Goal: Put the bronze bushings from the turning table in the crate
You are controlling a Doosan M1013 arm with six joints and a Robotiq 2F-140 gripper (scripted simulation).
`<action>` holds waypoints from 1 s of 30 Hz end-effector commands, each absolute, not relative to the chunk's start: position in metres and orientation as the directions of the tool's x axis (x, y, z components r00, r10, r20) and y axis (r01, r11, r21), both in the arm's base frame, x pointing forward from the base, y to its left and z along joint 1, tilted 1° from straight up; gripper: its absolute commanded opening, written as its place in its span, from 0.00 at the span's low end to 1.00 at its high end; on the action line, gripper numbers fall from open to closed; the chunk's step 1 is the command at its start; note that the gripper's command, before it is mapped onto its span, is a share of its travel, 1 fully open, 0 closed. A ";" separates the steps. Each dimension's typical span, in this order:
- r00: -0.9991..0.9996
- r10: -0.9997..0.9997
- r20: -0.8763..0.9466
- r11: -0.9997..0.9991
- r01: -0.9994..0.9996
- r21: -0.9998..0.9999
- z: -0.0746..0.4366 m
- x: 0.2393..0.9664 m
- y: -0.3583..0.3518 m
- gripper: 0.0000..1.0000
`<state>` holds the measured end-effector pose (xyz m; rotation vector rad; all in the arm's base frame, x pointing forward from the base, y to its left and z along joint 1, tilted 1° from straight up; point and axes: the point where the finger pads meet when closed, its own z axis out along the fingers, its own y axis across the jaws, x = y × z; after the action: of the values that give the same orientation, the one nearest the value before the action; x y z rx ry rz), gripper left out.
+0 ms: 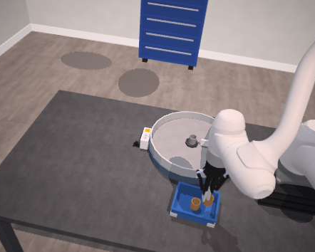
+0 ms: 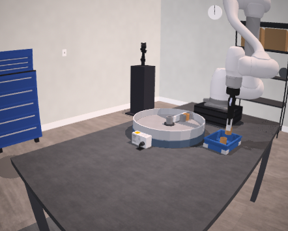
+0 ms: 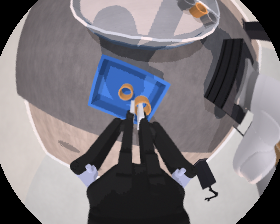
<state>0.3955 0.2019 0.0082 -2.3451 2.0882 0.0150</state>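
From above, the arm (image 1: pixel 256 156) (image 2: pixel 258 66) (image 3: pixel 258 131) covers the right part of the turning table (image 1: pixel 162 164) (image 2: pixel 167 134) (image 3: pixel 141 40), hiding any bushings there. The end effector's tips (image 1: pixel 206 196) (image 2: pixel 229 125) (image 3: pixel 136 107) hide part of the held bronze bushing (image 1: pixel 209 201) (image 2: pixel 229 132) (image 3: pixel 148 104); their contact with its wall is too small to make out. In the exterior view, the crate's near wall (image 1: pixel 192 216) (image 2: pixel 215 145) (image 3: pixel 94 84) hides the foot of the other bronze bushing (image 1: pixel 195 203) (image 2: pixel 223 140) (image 3: pixel 125 92). The wrist view's top edge crops the turning table; the exterior view's bottom edge crops the bench (image 1: pixel 78 160) (image 2: pixel 120 169) (image 3: pixel 46 60).
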 end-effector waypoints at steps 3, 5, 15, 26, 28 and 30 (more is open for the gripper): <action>0.115 -0.993 -0.009 -0.115 -0.993 0.007 0.005 0.394 0.203 0.00; 0.115 -0.993 -0.009 -0.115 -0.993 0.007 0.005 0.394 0.203 0.00; 0.115 -0.993 -0.009 -0.115 -0.993 0.007 0.003 0.389 0.202 0.00; 0.115 -0.993 -0.009 -0.115 -0.993 0.007 0.003 0.389 0.202 0.00; 0.115 -0.993 -0.009 -0.115 -0.993 0.007 0.003 0.389 0.202 0.00; 0.115 -0.993 -0.009 -0.115 -0.993 0.007 0.003 0.389 0.202 0.00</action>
<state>0.3902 0.2005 0.0046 -2.3485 2.0881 0.0168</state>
